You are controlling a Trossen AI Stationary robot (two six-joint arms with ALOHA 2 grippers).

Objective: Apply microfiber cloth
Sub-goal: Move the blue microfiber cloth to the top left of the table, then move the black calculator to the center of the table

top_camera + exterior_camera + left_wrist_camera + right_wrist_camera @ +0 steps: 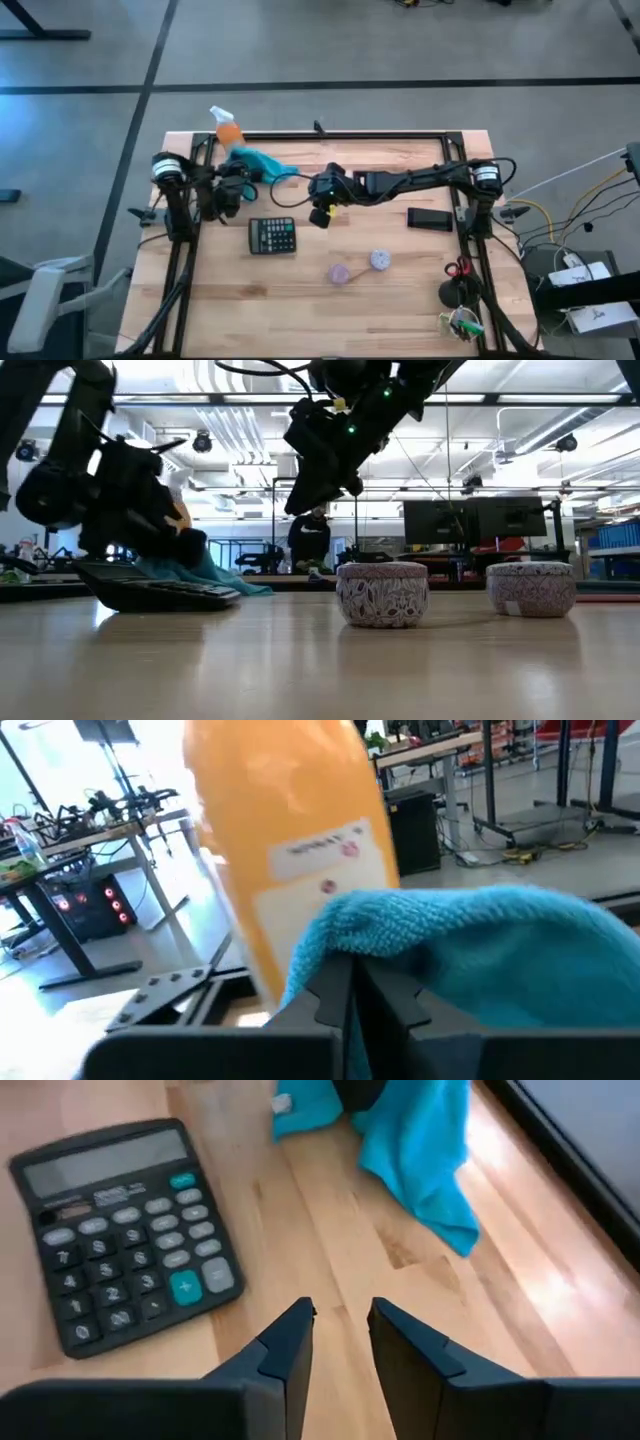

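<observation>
Left gripper (238, 186) sits near the tabletop's (400, 290) far left corner, fingers (335, 990) clenched on the microfiber cloth (262, 165). The cloth is bunched over the fingertips in the left wrist view, one end trailing onto the wood. Orange spray bottle (228, 130) stands just beyond the cloth, at the far edge. Right gripper (322, 212) hangs above the tabletop's middle, fingers slightly parted, grasping nothing. Black calculator (271, 236) lies flat, between the two grippers and nearer the front. Two patterned round tins (382, 594) rest toward the front edge, well apart from the cloth.
</observation>
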